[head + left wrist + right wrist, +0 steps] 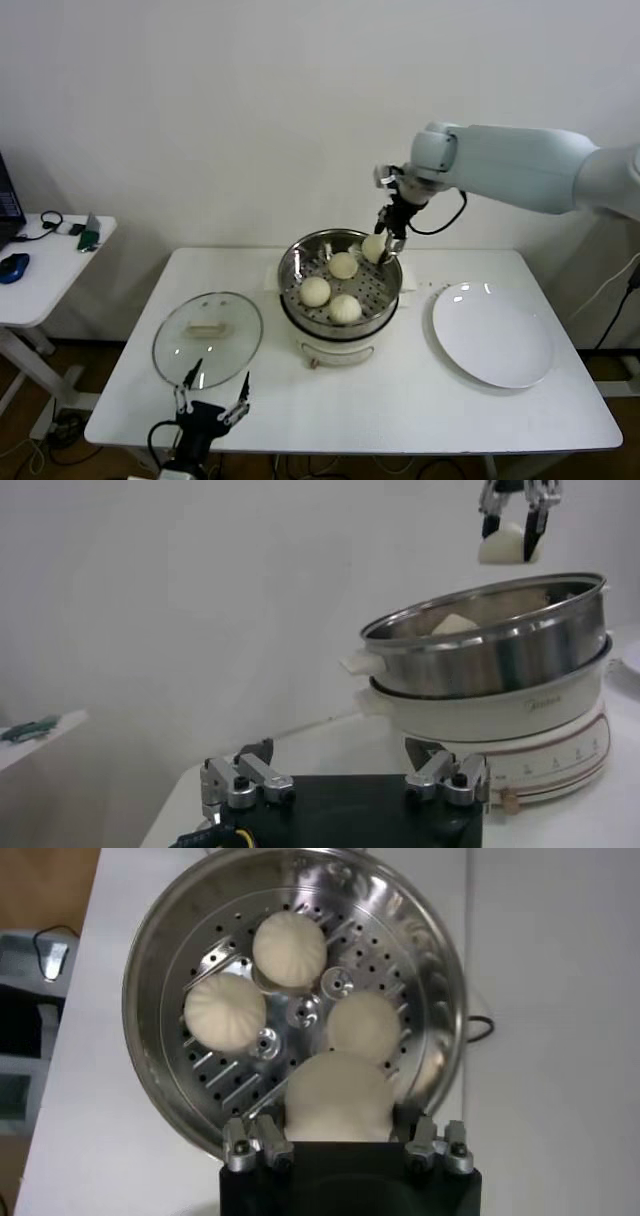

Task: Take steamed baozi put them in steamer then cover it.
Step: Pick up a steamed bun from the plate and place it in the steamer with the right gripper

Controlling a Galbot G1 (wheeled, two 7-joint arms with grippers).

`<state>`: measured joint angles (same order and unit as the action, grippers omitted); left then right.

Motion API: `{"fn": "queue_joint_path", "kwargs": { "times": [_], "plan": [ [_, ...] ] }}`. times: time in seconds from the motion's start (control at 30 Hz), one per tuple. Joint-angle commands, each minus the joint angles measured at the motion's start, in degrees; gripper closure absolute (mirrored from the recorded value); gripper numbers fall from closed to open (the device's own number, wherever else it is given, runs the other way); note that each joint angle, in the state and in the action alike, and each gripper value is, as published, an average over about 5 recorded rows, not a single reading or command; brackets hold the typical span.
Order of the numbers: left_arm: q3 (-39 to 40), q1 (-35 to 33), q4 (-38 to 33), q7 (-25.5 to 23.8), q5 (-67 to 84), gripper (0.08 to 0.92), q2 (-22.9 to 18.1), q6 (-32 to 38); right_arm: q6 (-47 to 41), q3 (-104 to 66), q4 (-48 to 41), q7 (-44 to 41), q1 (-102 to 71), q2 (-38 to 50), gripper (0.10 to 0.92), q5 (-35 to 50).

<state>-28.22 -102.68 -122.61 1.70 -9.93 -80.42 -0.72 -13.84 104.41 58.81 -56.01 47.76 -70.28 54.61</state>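
The steamer stands mid-table, uncovered, with three steamed baozi on its perforated tray. My right gripper hangs over the steamer's back right rim, shut on another cream-white baozi. In the right wrist view that bun fills the space between the fingers, above the tray. The glass cover lies flat on the table left of the steamer. My left gripper waits open near the front left edge, just in front of the cover, with nothing between its fingers.
An empty white plate lies to the right of the steamer. A small side table with cables and a mouse stands far left. The steamer's white base rises ahead of my left gripper.
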Motion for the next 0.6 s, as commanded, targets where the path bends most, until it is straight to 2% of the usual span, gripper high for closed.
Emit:
{"fn": "queue_joint_path", "kwargs": {
  "times": [0.03, 0.47, 0.6],
  "plan": [
    [0.0, 0.2, -0.2, 0.0, 0.3, 0.177, 0.8, -0.3, -1.4, 1.8, -0.5, 1.6, -5.5, -4.3, 0.330, -2.5],
    [-0.3, 0.6, 0.8, 0.1, 0.6, 0.177, 1.1, -0.2, -1.6, 1.0, -1.6, 3.1, -8.7, -3.8, 0.324, -6.4],
    [-0.2, 0.8, 0.8, 0.1, 0.4, 0.177, 1.2, -0.3, -2.3, -0.3, -1.9, 3.8, -9.2, -3.6, 0.286, -5.8]
  ]
}}
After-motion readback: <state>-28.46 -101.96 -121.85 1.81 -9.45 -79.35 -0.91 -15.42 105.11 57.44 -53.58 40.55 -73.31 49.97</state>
